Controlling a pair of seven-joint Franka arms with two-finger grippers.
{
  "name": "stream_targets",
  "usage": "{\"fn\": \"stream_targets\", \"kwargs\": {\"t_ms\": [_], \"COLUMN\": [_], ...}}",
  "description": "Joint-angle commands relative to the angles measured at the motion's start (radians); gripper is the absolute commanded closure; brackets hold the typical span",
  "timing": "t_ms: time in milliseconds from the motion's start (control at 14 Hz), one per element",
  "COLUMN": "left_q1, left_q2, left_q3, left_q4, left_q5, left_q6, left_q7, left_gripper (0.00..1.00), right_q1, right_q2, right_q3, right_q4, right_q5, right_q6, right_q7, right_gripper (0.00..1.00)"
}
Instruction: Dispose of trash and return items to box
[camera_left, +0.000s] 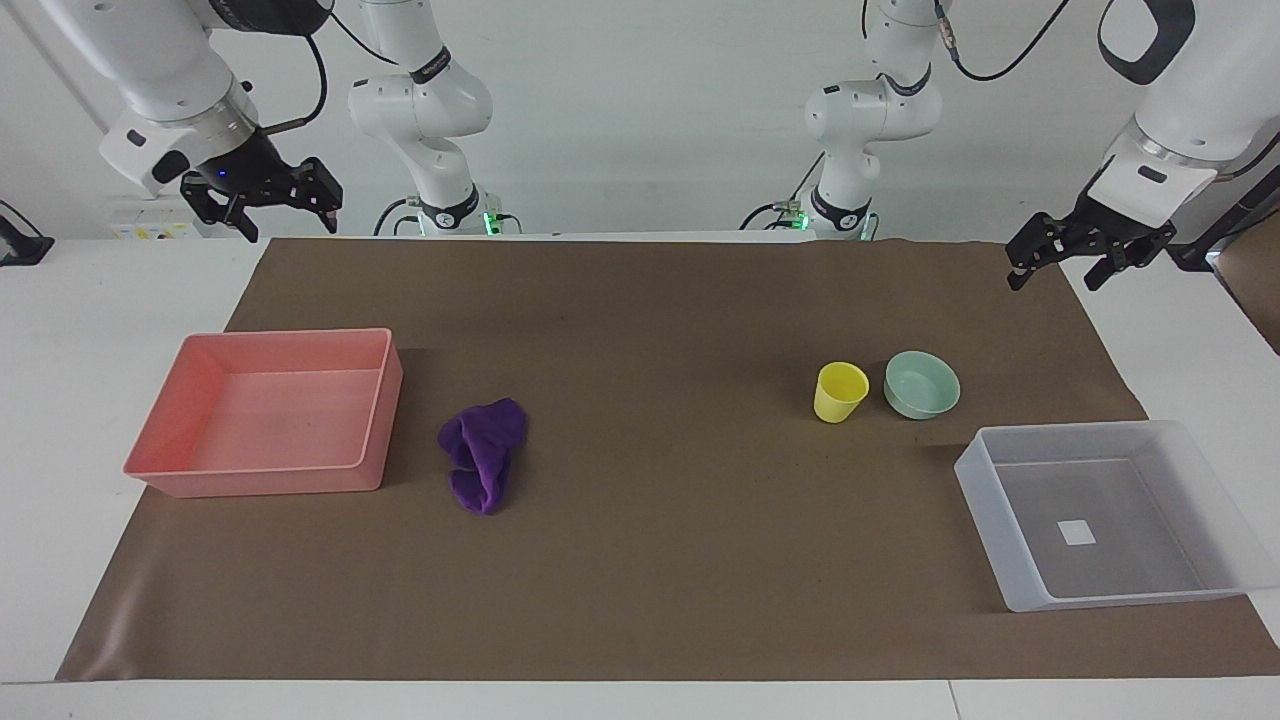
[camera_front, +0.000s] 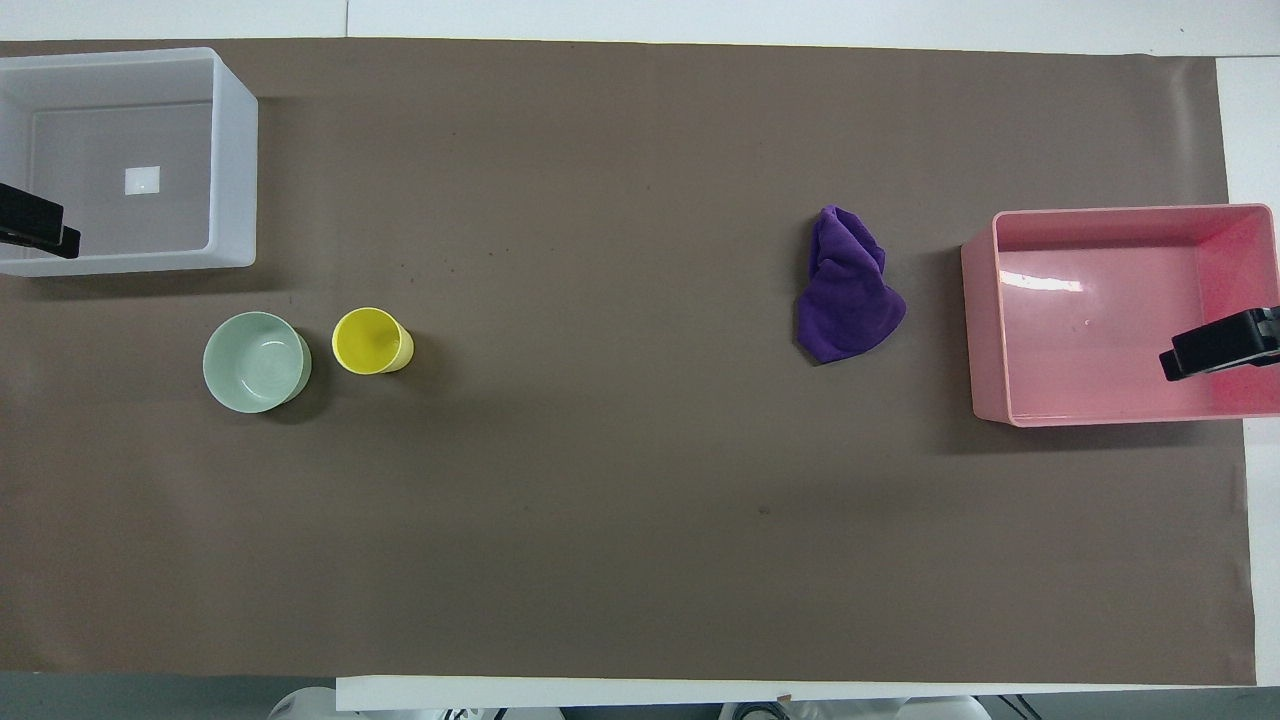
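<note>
At upper left of the facing view, right gripper (camera_left: 285, 205) raised above the counter's (camera_left: 90, 330) edge near the robots, fingers spread apart, nothing between them. Below it, at left centre, pink tray (camera_left: 385, 400) on the brown mat (camera_left: 640, 560), toward the right arm's end. Just beside the tray, toward mid-frame, purple cloth (camera_left: 483, 452) lying in a lumpy wad on the mat, apart from the tray wall. Right of centre, yellow cup (camera_left: 838, 391) upright, mouth up, and close beside it the mint-green bowl (camera_left: 921, 384), also upright; narrow gap between the two. At lower right, translucent box (camera_left: 985, 480) holding only a white square mark (camera_left: 1076, 532) on its bottom, farther from the robots than cup and bowl, toward the left arm's end. At upper right, left gripper (camera_left: 1062, 268) hanging in the air over the mat's corner, fingers parted, holding nothing. In the overhead view, only dark tips: left gripper (camera_front: 40, 222) at the left edge over the box (camera_front: 235, 170), right gripper (camera_front: 1215, 345) at the right edge over the pink tray (camera_front: 985, 330).
</note>
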Motion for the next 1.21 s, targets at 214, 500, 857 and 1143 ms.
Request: {"fn": "stream_targets", "kwargs": {"t_ms": [214, 500, 857, 1143], "left_q1": [0.009, 0.009, 0.011, 0.027], "left_q2": [0.002, -0.057, -0.259, -0.172], "left_q3": [0.004, 0.007, 0.008, 0.008], "left_q4": [0.002, -0.126, -0.710, -0.870], "left_q5": [-0.013, -0.013, -0.012, -0.013], "left_q6": [-0.002, 0.070, 0.501, 0.711], "left_q7": [0.019, 0.006, -0.036, -0.077], "left_gripper": [0.00, 0.00, 0.00, 0.00], "right_q1": [-0.010, -0.006, -0.004, 0.005], "right_q2": [-0.016, -0.016, -0.015, 0.030], "right_q3": [0.004, 0.005, 0.005, 0.018], "right_q4": [-0.013, -0.013, -0.013, -0.027], "right_q5": [0.008, 0.008, 0.008, 0.051], "right_q6": [0.004, -0.003, 0.010, 0.111], "right_q7": [0.009, 0.003, -0.006, 0.040], "right_gripper": [0.00, 0.00, 0.00, 0.00]}}
